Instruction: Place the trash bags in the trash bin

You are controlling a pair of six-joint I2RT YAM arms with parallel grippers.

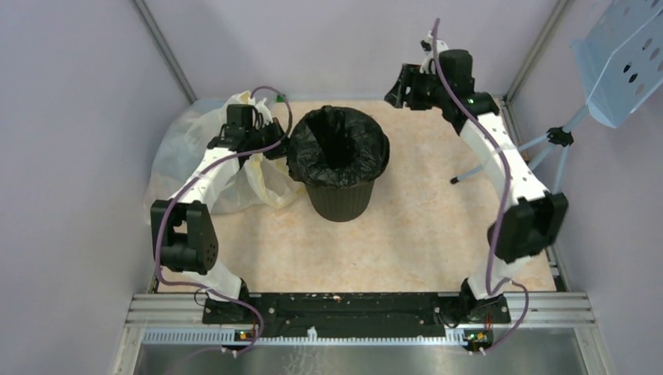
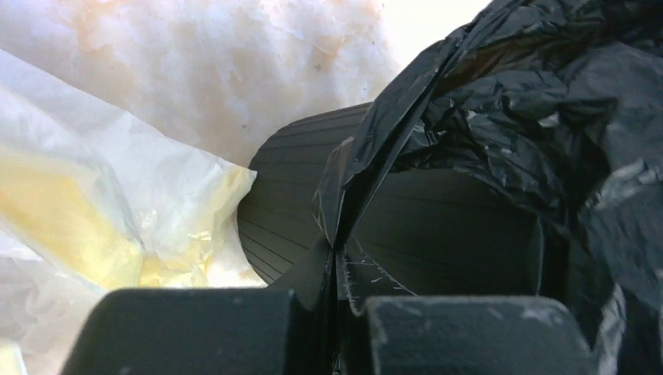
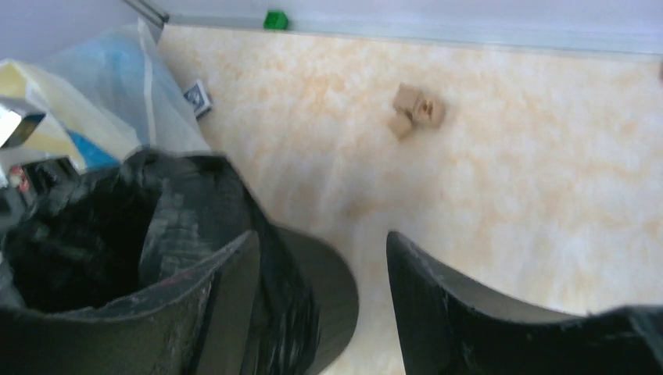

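The black ribbed trash bin [image 1: 341, 199] stands upright at the middle of the table. The glossy black trash bag [image 1: 338, 148] lines it, its top folded out over the rim. My left gripper [image 1: 280, 147] is at the bin's left rim. In the left wrist view it [image 2: 338, 262] is shut on a fold of the bag [image 2: 508, 117], with the bin's ribbed side [image 2: 274, 226] just behind. My right gripper [image 1: 393, 92] hangs open and empty behind and to the right of the bin. The right wrist view shows its jaws [image 3: 322, 234] wide apart, with the bag [image 3: 94, 234] and bin [image 3: 332, 289] to their left.
A big translucent pale-yellow bag [image 1: 234, 176] lies against the bin's left side, under my left arm; it also shows in the left wrist view [image 2: 94, 226]. A small tan object [image 3: 418, 109] lies on the table. A blue perforated panel [image 1: 625, 55] on a tripod stands at the right.
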